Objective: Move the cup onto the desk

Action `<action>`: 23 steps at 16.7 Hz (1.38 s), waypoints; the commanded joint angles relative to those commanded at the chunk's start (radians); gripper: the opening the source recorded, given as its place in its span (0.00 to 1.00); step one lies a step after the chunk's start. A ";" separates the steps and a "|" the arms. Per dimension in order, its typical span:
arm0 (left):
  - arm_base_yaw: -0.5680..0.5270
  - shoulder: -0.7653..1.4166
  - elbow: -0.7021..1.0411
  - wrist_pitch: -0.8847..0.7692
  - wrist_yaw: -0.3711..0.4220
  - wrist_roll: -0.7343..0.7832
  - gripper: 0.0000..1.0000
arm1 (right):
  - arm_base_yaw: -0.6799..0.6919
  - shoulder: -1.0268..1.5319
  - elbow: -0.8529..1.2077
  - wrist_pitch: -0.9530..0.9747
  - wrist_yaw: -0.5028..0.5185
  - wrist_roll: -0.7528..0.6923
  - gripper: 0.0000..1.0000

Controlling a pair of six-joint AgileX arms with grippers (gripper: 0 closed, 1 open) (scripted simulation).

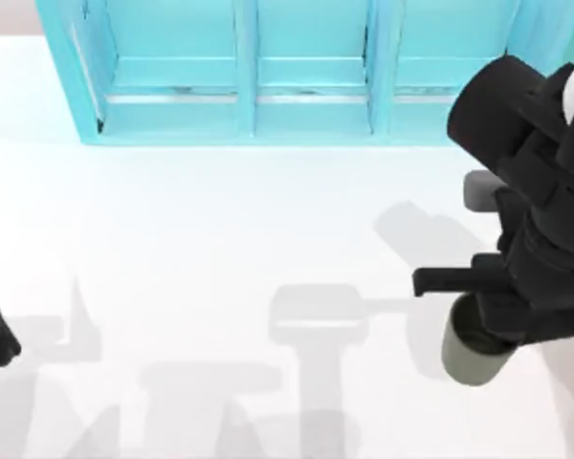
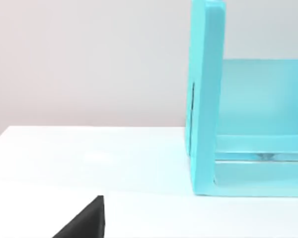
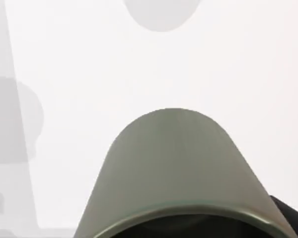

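The cup (image 1: 471,354), grey-olive, hangs in the right tool (image 1: 497,320) over the white counter (image 1: 220,239) at its right side, in front of the turquoise shelf unit (image 1: 306,76). The right tool grips its rim. The left arm sits at the counter's left edge.
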 joint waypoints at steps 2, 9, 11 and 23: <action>0.000 0.000 0.000 0.000 0.000 0.000 1.00 | 0.051 -0.002 -0.005 0.004 -0.003 0.055 0.00; 0.000 0.000 0.000 0.000 0.000 0.000 1.00 | 0.058 0.000 -0.020 0.023 -0.005 0.072 0.00; 0.000 0.000 0.000 0.000 0.000 0.000 1.00 | 0.064 0.014 -0.062 0.080 -0.004 0.078 0.00; 0.000 0.000 0.000 0.000 0.000 0.000 1.00 | 0.091 0.067 -0.195 0.265 -0.003 0.097 0.23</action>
